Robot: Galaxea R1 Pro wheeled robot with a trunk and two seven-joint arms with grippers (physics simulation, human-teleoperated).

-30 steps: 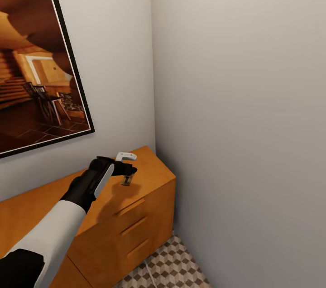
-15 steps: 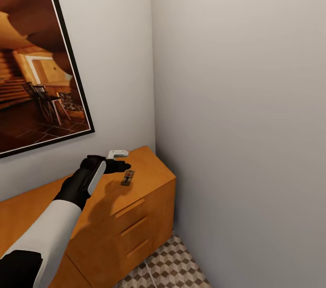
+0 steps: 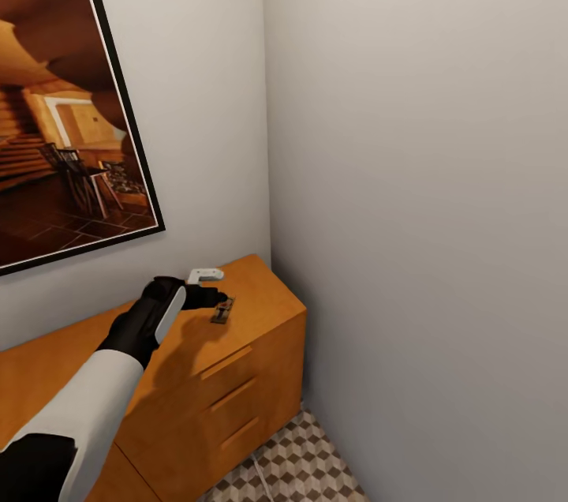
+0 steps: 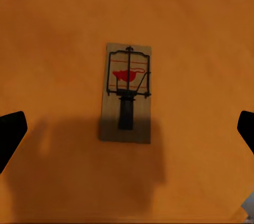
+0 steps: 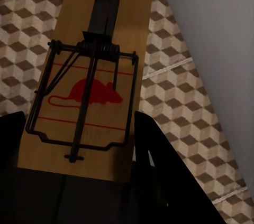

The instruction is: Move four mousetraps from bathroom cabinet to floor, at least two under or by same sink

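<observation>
One mousetrap (image 3: pixel 222 314) lies flat on top of the orange-brown cabinet (image 3: pixel 260 289), near its right end. In the left wrist view this mousetrap (image 4: pixel 127 93) sits centred on the wood, red spot and wire bar facing up. My left gripper (image 3: pixel 213 289) hovers just above and left of it, open, with its black fingertips (image 4: pixel 11 134) spread wide on either side. My right gripper (image 5: pixel 79 150) is shut on a second mousetrap (image 5: pixel 84 76), holding it by one end over the cube-patterned bathroom floor (image 5: pixel 185 92). The bathroom sink is out of view.
The cabinet stands in a corner, with a grey wall (image 3: pixel 426 210) close on its right. A framed picture (image 3: pixel 63 115) hangs above it. A narrow strip of tiled floor (image 3: pixel 300 462) shows beside the drawer fronts (image 3: pixel 229 391).
My left gripper drew back to the left off the mousetrap, then edged slightly back toward it. The mousetrap on the cabinet has stayed in place.
</observation>
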